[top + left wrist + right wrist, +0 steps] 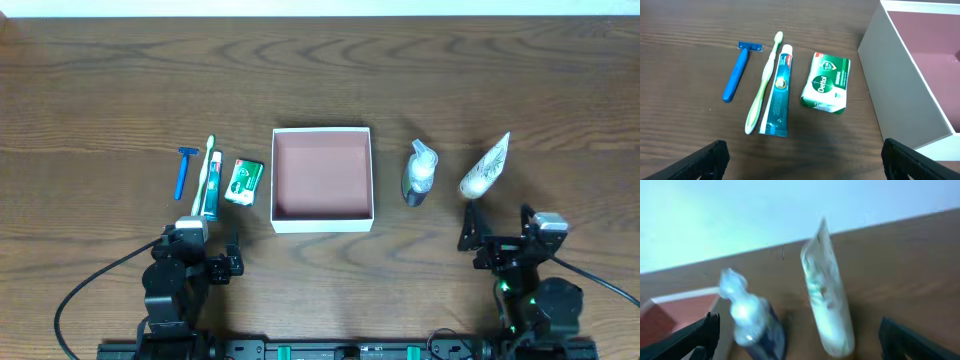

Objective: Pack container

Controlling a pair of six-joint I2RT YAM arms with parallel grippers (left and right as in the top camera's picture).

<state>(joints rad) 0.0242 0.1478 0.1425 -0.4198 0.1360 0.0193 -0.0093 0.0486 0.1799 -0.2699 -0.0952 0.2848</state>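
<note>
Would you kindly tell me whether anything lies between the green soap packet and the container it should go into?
Nothing visible does. The soap packet lies just left of the open-topped container, only bare table between them. The toothpaste, toothbrush and razor lie on the packet's far side.

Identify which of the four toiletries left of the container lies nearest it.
The green-and-white Dettol soap packet, beside the container; the toothpaste tube, toothbrush and blue razor lie farther left.
</note>
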